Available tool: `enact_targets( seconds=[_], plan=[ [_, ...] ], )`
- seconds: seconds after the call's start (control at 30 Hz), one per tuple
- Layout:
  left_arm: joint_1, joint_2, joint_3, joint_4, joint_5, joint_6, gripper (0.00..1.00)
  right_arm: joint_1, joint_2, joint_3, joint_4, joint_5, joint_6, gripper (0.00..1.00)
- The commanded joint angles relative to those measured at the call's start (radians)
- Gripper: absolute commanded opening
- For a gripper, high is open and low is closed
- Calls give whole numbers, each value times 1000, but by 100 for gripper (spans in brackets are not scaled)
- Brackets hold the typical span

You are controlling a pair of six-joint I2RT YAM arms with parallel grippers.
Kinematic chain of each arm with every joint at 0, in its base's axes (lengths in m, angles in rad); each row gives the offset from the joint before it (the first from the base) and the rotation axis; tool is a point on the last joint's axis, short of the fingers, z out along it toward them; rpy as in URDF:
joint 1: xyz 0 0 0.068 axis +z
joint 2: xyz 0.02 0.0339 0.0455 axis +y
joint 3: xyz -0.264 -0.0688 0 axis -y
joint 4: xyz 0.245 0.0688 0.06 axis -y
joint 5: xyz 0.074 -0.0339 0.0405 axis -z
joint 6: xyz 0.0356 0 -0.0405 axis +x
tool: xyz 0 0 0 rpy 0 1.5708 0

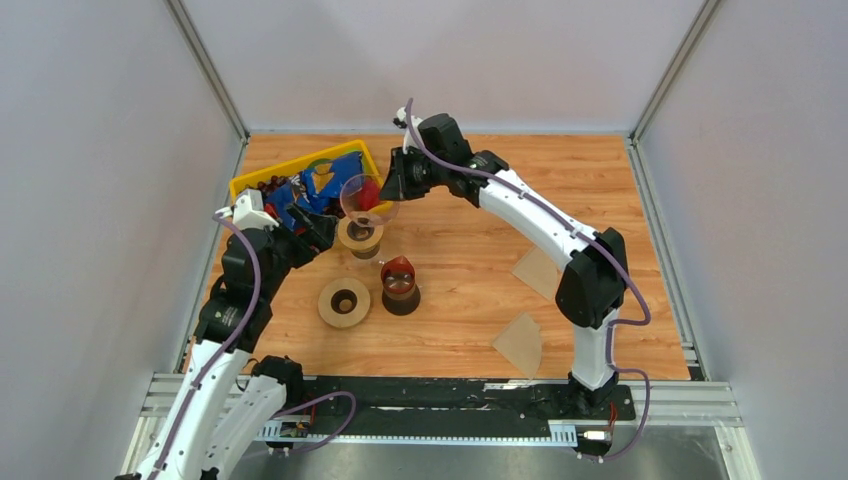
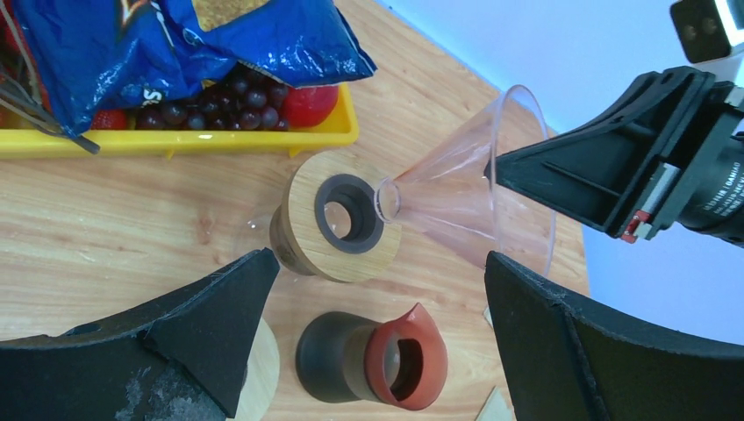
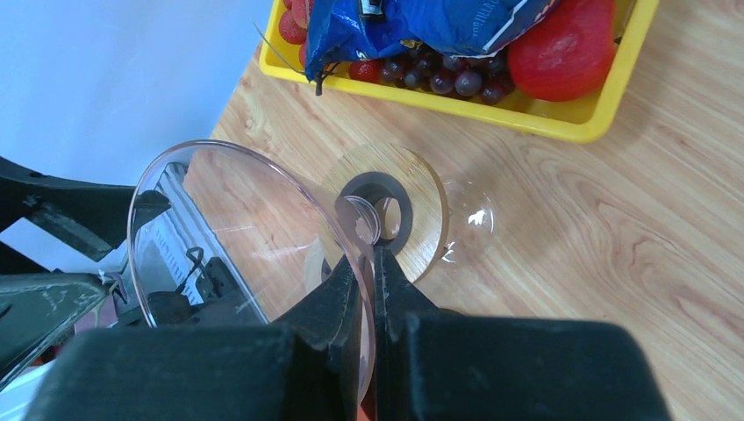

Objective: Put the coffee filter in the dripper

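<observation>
Your coffee filter (image 1: 520, 343), a flat tan paper fan with one curved edge, lies on the wood-grain worktop (image 1: 470, 240) near the right arm's base. A second filter (image 1: 537, 270) lies just beyond it. Well apart from both, the dripper (image 2: 456, 189), a clear glossy cone, is held tilted, its narrow tip at a round wooden collar (image 2: 307, 237) with a dark centre hole. Your right claw (image 3: 373, 263) is clamped on the cone's thin rim. Your left claw (image 2: 382, 272) stands wide apart (matte black pads, nothing between them). Behind sits a yellow plastic tray (image 2: 175, 140) holding a crinkled blue bag (image 2: 132, 44) and dark grapes (image 2: 237, 101).
</observation>
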Motion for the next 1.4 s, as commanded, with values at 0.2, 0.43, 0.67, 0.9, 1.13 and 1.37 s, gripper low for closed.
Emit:
enact_targets(
  seconds=[0.2, 0.43, 0.67, 0.9, 1.13, 1.37],
  plan=[
    [-4, -39, 51, -52, -47, 44, 100, 47, 85, 134, -2, -4, 21, 3],
    [-4, -76, 31, -45, -100, 29, 100, 88, 100, 128, -1, 53, -7, 3],
    [-3, -28, 70, -15, -85, 15, 100, 108, 95, 113, -9, 99, -40, 4],
    [-3, 74, 116, 7, -67, 14, 100, 115, 81, 121, -41, 174, -59, 4],
    [-3, 131, 130, 25, -48, 19, 100, 115, 54, 139, -45, 166, -69, 5],
    [-4, 135, 126, 28, -55, 21, 100, 114, 23, 129, -46, 151, -69, 4]
  ],
)
